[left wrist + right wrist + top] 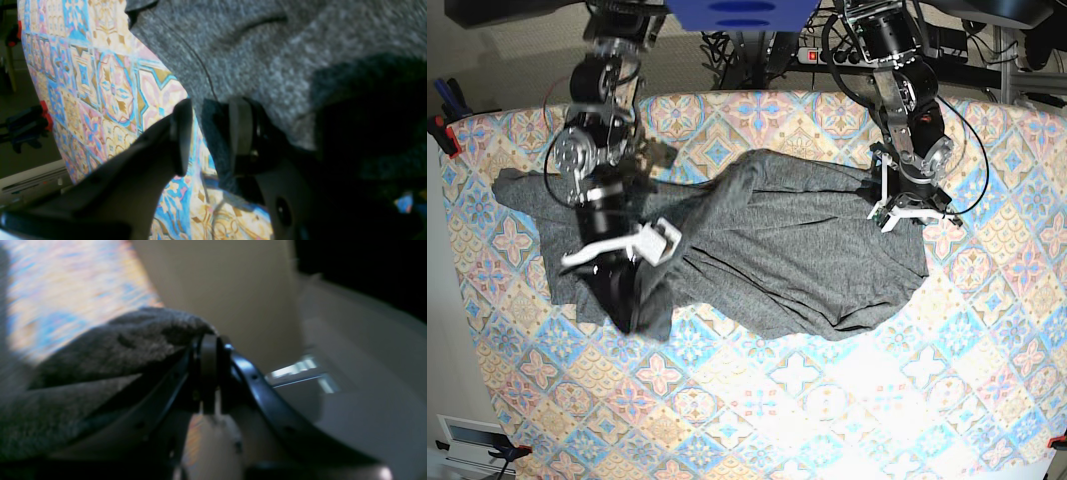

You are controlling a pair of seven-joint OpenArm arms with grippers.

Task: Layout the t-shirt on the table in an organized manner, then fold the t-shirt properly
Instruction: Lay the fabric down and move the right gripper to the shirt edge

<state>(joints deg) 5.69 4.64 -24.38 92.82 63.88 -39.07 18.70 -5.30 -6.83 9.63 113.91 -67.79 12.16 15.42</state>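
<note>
T-shirt (767, 250): lay crumpled across the table (827, 400). Right gripper (208, 373): jaws pressed together on a raised fold of the t-shirt. Left gripper (210, 133): jaws partly apart, straddling the t-shirt's edge above the table surface.

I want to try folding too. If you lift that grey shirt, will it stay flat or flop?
Probably flop: the shirt already lies rumpled with creases. It droops in a soft bunch from the right tool pinching it. It looks thin, so likely light, and may drag across the table.
</note>
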